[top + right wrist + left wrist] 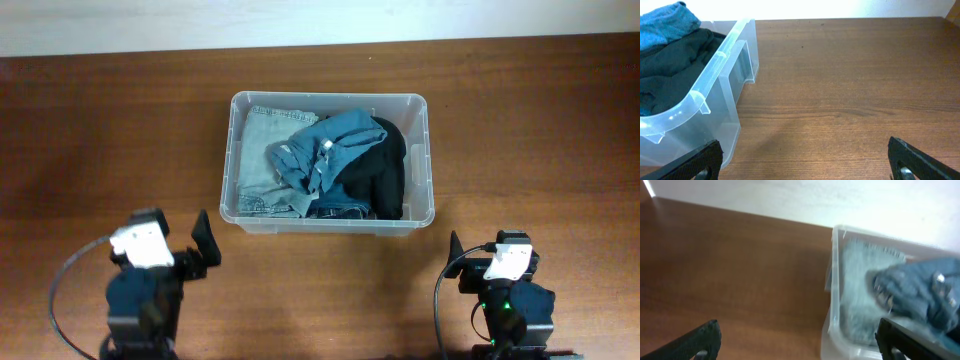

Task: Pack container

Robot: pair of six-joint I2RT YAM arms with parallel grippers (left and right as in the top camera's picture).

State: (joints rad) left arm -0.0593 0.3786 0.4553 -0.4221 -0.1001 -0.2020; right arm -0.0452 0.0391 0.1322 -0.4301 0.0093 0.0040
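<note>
Container (330,96) sits mid-table, stuffed w/ clothes (335,145). Left gripper (797,335) moving and right gripper (805,150) parked on the near side, fingers wide, nothing held. Prob done packing imo.

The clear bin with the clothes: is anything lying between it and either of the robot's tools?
Nothing visible does. Only wooden table shows between the container and the left tool or the right tool. Both tools are open and empty, on the near side of it. The left wrist view is blurry, though.
</note>
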